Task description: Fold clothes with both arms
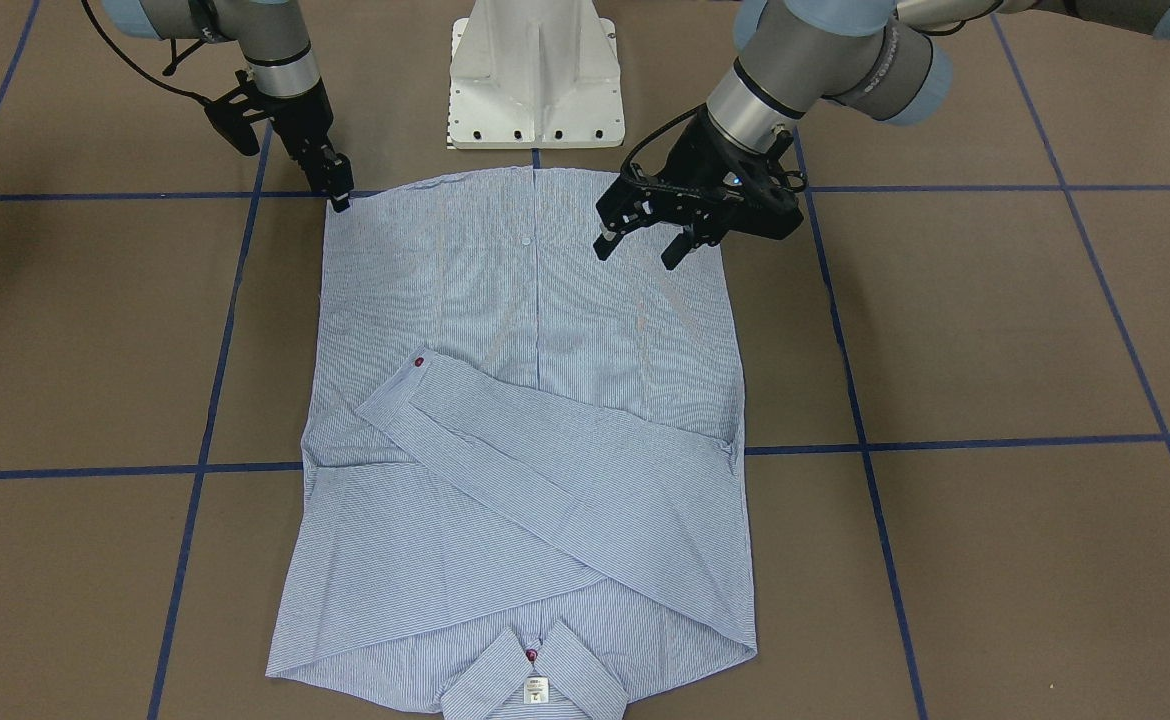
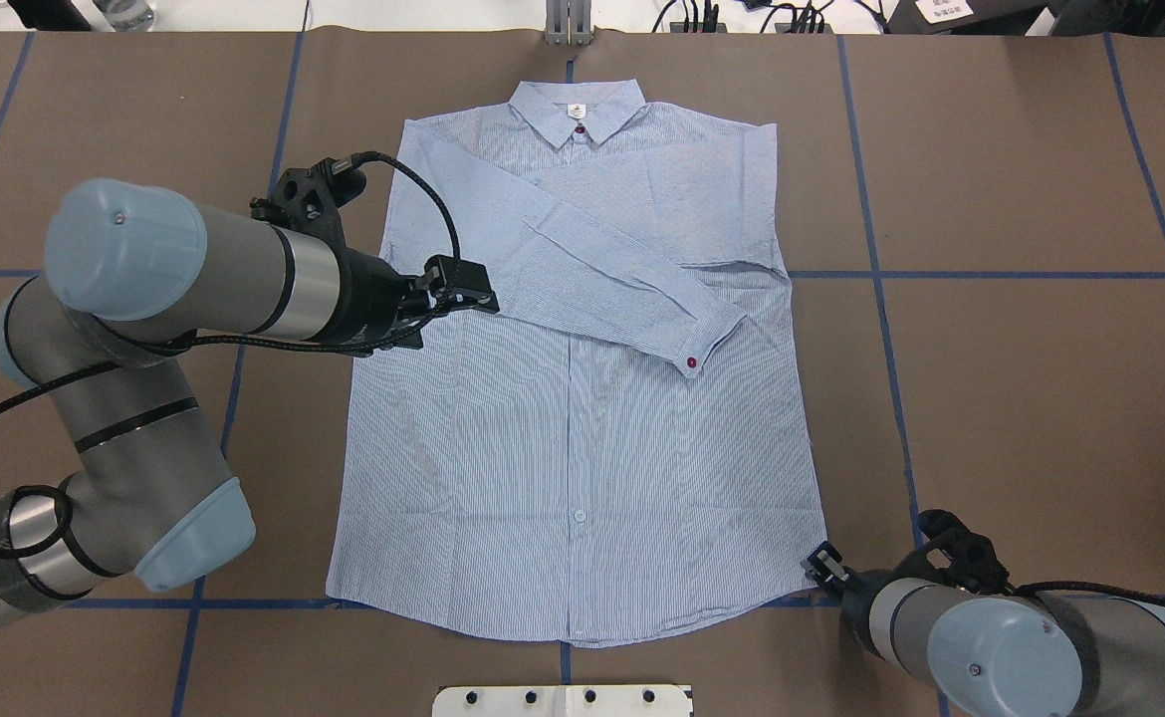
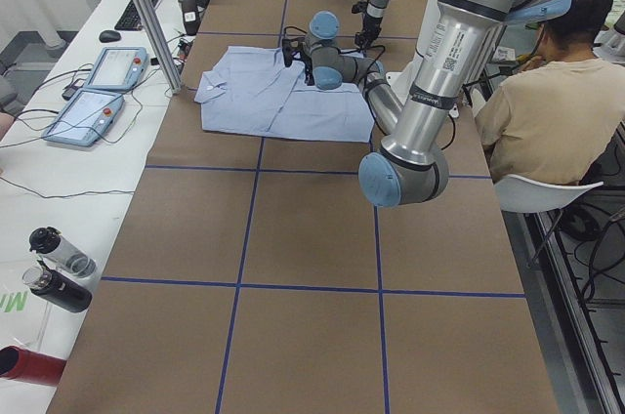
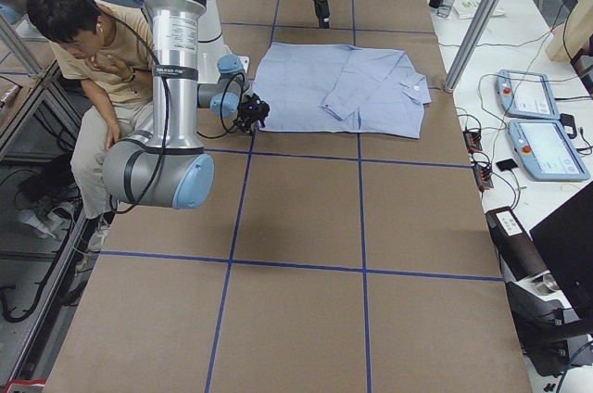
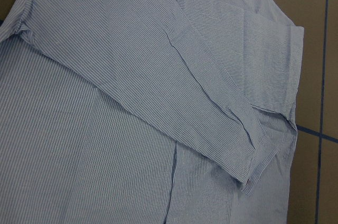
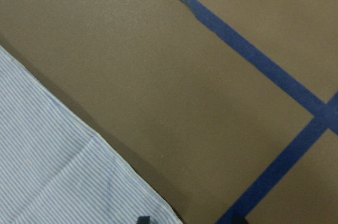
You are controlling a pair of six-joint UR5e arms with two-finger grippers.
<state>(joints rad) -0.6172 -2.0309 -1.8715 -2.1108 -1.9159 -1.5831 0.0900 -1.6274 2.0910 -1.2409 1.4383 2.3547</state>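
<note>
The light blue striped shirt (image 2: 582, 438) lies flat and buttoned, with its collar (image 2: 576, 112) on the far side from the robot and its sleeves folded across the chest. A cuff with a red button (image 1: 418, 362) rests on top. My left gripper (image 1: 640, 250) hovers open over the shirt's side near the folded sleeve, holding nothing. Its wrist view shows the folded sleeve (image 5: 158, 92) below. My right gripper (image 1: 341, 195) is down at the hem corner on the other side. In its wrist view the two fingertips (image 6: 142, 218) stand apart at that corner of the shirt (image 6: 53, 171).
The white pedestal base (image 1: 535, 80) stands just behind the hem. Blue tape lines (image 1: 945, 440) cross the brown table. A seated person (image 3: 547, 111) is beside the robot. Two control tablets (image 3: 98, 82) and bottles (image 3: 59, 268) lie on a white desk beyond the table.
</note>
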